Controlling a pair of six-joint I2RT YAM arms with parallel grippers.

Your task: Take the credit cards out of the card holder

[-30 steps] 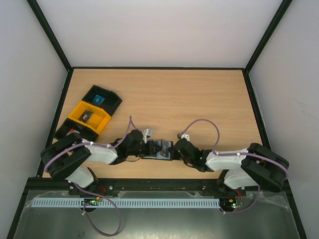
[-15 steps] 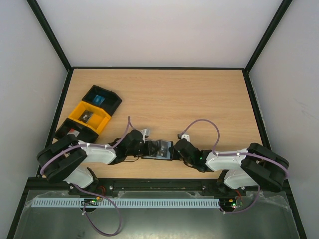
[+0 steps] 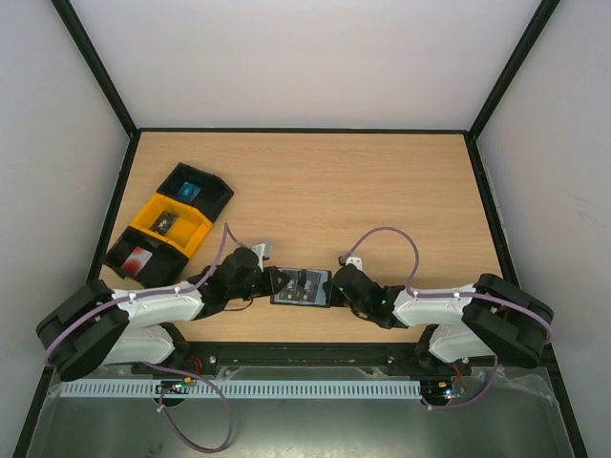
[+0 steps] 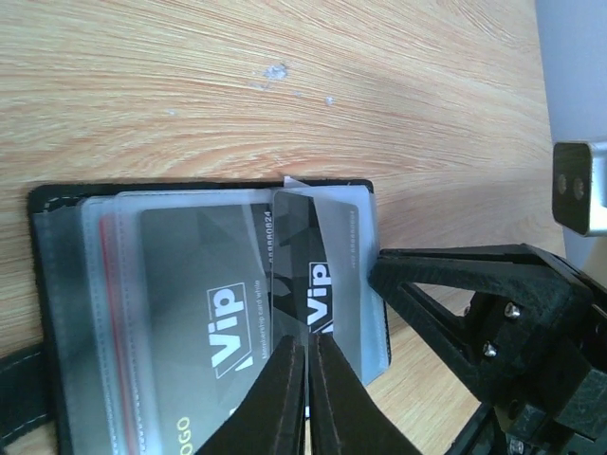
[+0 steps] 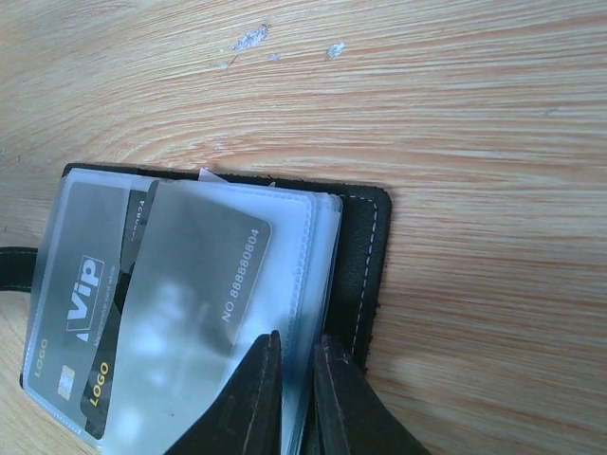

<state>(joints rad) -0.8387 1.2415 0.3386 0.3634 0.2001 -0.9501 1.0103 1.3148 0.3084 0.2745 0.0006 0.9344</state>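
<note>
Flat black bifold card holder lying open on our light wooden surface near the front edge, our left hand hovering above a dark grey plastic VIP card among its clear sleeves, our right hand pinching the sleeves' outer edge.

We find a robotics laboratory test cell. Plain white panels on a black frame enclose a wood-grain table. The left arm and right arm are bolted at its near edge, beside a slotted cable duct.
</note>
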